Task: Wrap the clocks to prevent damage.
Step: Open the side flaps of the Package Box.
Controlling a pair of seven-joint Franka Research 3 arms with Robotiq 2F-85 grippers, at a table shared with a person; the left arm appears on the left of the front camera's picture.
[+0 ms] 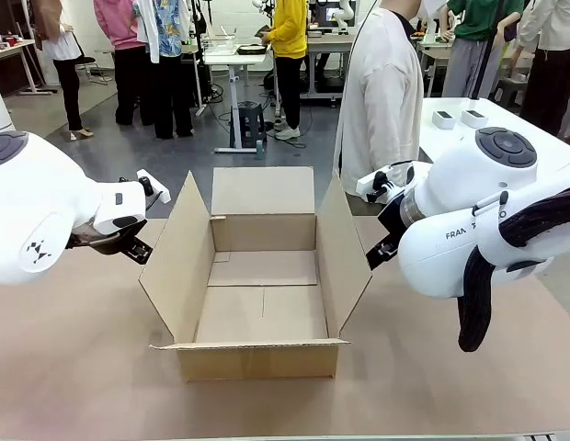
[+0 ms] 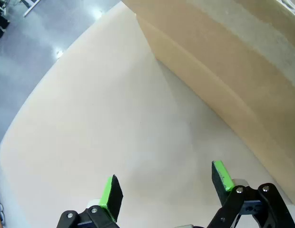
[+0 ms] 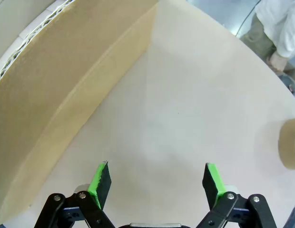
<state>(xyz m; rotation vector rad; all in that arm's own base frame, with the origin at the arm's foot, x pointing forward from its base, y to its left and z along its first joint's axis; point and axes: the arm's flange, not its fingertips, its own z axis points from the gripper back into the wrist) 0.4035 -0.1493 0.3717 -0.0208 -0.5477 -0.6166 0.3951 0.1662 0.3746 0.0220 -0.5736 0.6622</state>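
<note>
The clocks are on the white table at the far right. An open cardboard box [image 1: 262,317] stands in the middle of the brown table [image 1: 74,377], flaps up and nothing visible inside. My left gripper [image 1: 136,246] hovers left of the box; in the left wrist view it [image 2: 166,186] is open over bare table, with the box wall [image 2: 223,61] to its upper right. My right gripper [image 1: 384,246] hangs to the right of the box; the right wrist view shows it [image 3: 157,183] open above bare table, with the box flap [image 3: 66,80] on the left.
A person in a white coat [image 1: 381,92] stands at the far side behind the box, one hand [image 3: 280,61] near the table edge. A tan roll [image 3: 291,149] lies on the table at the right wrist view's edge. A white table [image 1: 469,138] stands far right.
</note>
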